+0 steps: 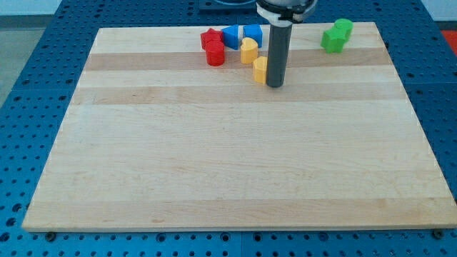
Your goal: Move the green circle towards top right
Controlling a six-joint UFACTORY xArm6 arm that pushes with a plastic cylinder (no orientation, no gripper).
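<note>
Two green blocks sit touching near the board's top right corner. The upper one point(344, 28) looks rounded, like the green circle. The lower one point(331, 41) has a jagged outline. My tip point(275, 85) rests on the board at the top centre, well to the left of the green blocks. It stands right against the right side of a yellow block point(259, 69).
A second yellow block point(248, 50) lies just above and left of the tip. Two blue blocks point(231, 36) point(252, 32) sit at the top edge. A red star-like block point(211, 37) and a red cylinder point(215, 55) lie to their left. The wooden board point(228, 157) rests on a blue perforated table.
</note>
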